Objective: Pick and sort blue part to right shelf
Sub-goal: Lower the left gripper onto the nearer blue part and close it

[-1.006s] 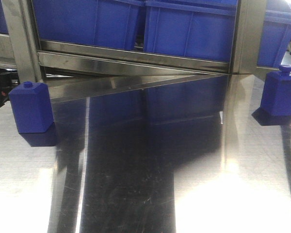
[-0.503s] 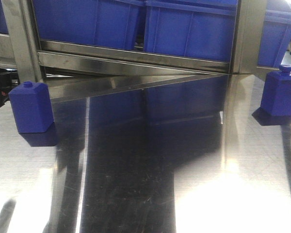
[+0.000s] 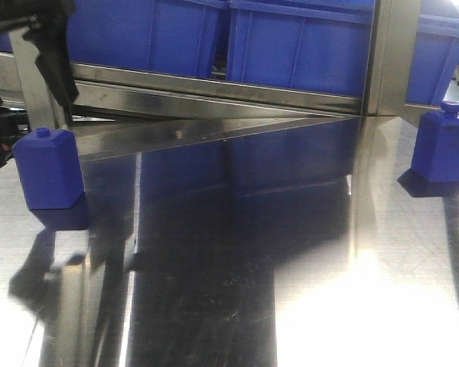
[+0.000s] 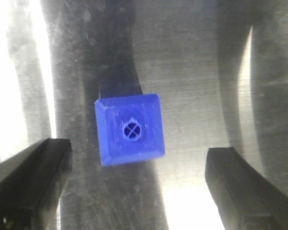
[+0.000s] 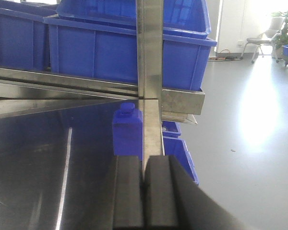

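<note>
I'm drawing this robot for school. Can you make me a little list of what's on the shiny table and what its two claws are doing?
surface: shiny steel table
things on it: left blue part and right blue part, both upright, far apart
left gripper: open, hovering over the left blue part, not touching it
right gripper: shut, holding nothing
behind: blue bins on a metal shelf
</note>
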Controlling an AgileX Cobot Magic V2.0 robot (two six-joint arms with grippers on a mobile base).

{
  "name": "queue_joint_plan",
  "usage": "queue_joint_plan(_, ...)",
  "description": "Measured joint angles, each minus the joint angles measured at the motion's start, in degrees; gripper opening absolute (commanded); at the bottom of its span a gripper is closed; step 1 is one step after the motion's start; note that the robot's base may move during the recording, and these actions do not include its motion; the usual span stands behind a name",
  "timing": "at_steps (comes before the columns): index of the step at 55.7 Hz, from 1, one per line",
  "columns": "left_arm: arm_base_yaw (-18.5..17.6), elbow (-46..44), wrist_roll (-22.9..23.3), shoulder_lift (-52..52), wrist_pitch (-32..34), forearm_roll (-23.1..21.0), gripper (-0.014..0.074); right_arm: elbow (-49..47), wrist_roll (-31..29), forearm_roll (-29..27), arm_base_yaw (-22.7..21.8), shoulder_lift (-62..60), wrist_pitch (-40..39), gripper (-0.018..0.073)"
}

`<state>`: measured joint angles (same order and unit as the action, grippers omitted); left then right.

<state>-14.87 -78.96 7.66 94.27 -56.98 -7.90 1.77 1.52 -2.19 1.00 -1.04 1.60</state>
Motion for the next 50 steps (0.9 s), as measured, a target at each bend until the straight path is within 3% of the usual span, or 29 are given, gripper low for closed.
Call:
queue_joint_plan(29,-0.1,-0.1,0.4,8.9,2.5,1.5,0.0598,0.0,0.0,0.0,0.0,0.0,0.0,0.0038)
queue_joint_plan(50,-0.1,-0.4,0.4,10.3,2.5,1.6,0.0365,0.0,0.0,0.0,0.0,0.0,0.0,0.0038)
